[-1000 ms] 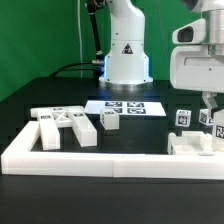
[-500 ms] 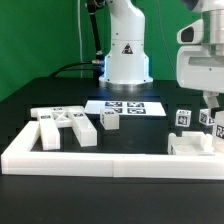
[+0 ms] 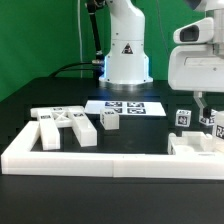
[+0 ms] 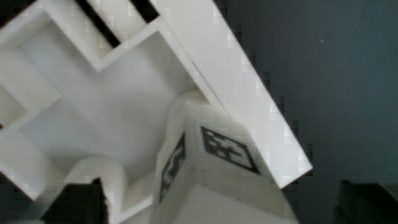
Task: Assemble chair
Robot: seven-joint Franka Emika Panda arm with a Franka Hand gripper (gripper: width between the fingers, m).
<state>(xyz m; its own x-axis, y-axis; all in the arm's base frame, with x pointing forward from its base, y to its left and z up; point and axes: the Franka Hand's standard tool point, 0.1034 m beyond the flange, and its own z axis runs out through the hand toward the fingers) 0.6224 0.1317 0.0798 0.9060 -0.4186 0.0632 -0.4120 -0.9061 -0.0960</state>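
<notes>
At the exterior view's right, my gripper (image 3: 209, 110) hangs open over a white chair part (image 3: 190, 143) lying just behind the border wall. A tagged white post (image 3: 206, 118) stands between the spread fingers, with a gap on each side. In the wrist view the same post (image 4: 222, 160), carrying a black-and-white tag, rises between the two dark fingers of the gripper (image 4: 214, 205), and neither finger touches it. A white framed slab (image 4: 107, 90) lies beyond it. Another tagged block (image 3: 183, 117) stands beside the post.
More white chair pieces (image 3: 65, 125) and a small tagged block (image 3: 110, 120) lie at the exterior view's left. The marker board (image 3: 125, 107) lies in front of the robot base (image 3: 127, 55). A long low white border wall (image 3: 100, 160) runs along the front.
The jaws have spread apart and let go of the white post, which stays standing on the part at the right. The hand has barely shifted.
</notes>
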